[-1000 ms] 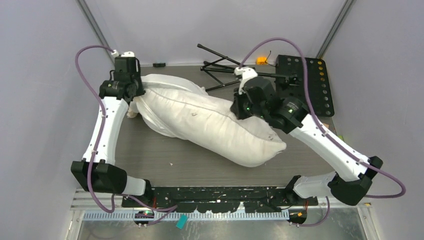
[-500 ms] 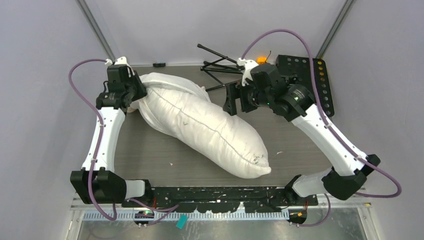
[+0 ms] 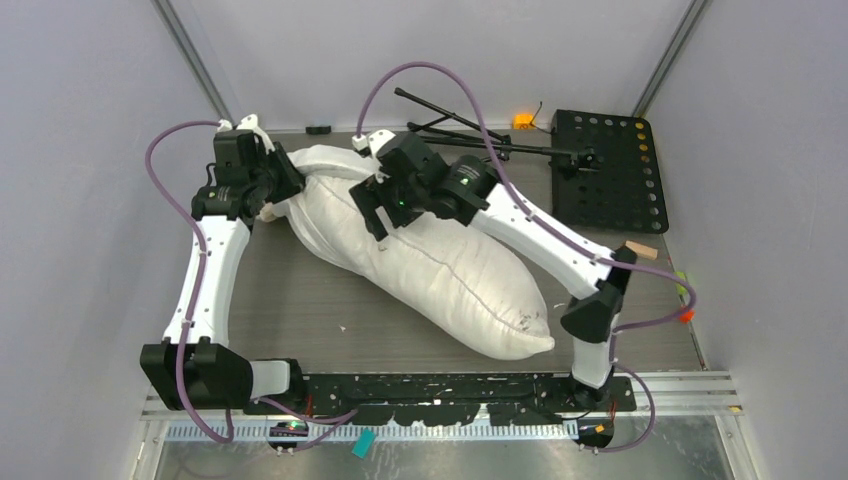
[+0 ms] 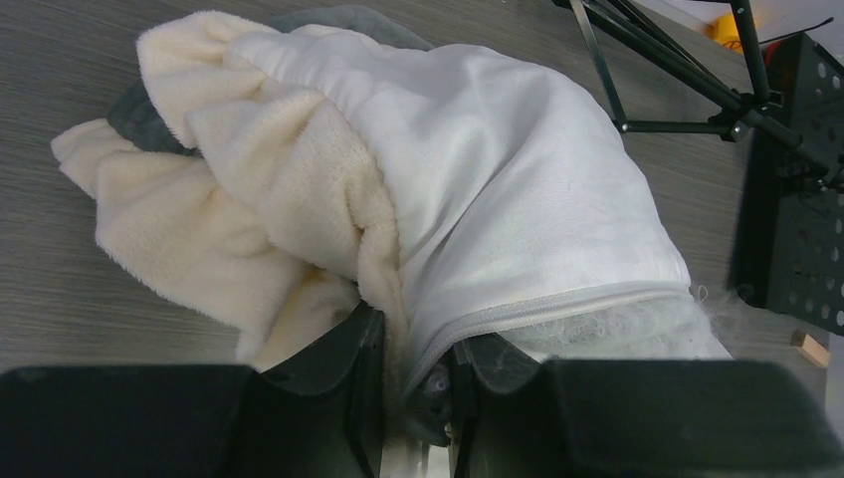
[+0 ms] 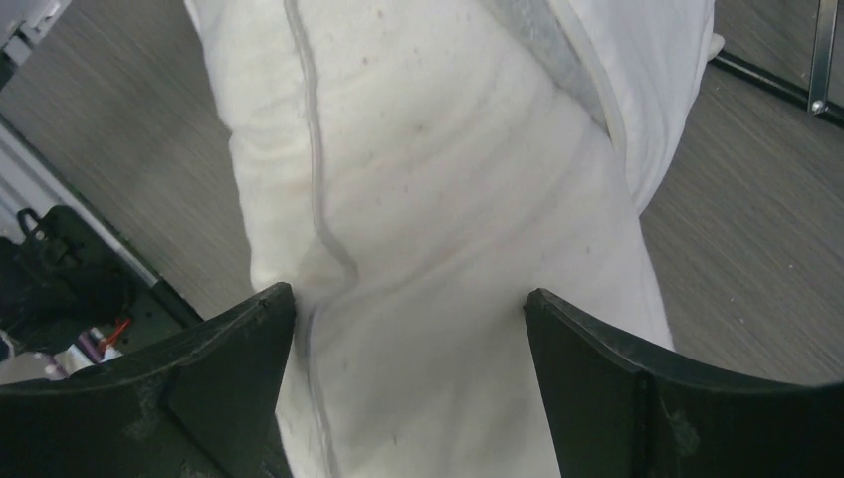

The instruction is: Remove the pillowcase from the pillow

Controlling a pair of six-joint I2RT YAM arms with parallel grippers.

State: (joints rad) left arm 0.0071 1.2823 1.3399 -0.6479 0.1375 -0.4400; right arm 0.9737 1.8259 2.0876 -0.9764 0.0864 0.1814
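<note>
Swinging left from over the middle of the table (image 3: 300, 300) since half a second ago, the right gripper (image 3: 373, 206) is now hanging over the upper middle of the pillow (image 3: 450, 270), which is lying in much the same diagonal line from far left to near right. In the wrist view the right gripper (image 5: 408, 309) is standing wide open, its two fingers (image 5: 229, 349) straddling the plump white pillow (image 5: 428, 199) along its seam and gripping nothing. The left gripper (image 3: 280, 185) is pinching the pillowcase (image 3: 330, 165) at the pillow's far-left end; up close the left gripper (image 4: 413, 349) is closed down tight on the hemmed edge of the pillowcase (image 4: 478, 179), with the cream frill bunching to the left and a sliver of dark grey plush showing behind it. Pillow (image 4: 637, 324) stuffing is peeping out below that hem. The pillowcase is covering only the far-left end of the pillow. A folded black tripod (image 3: 450, 125) and a black perforated board (image 3: 610, 170) are lying at the far edge.
</note>
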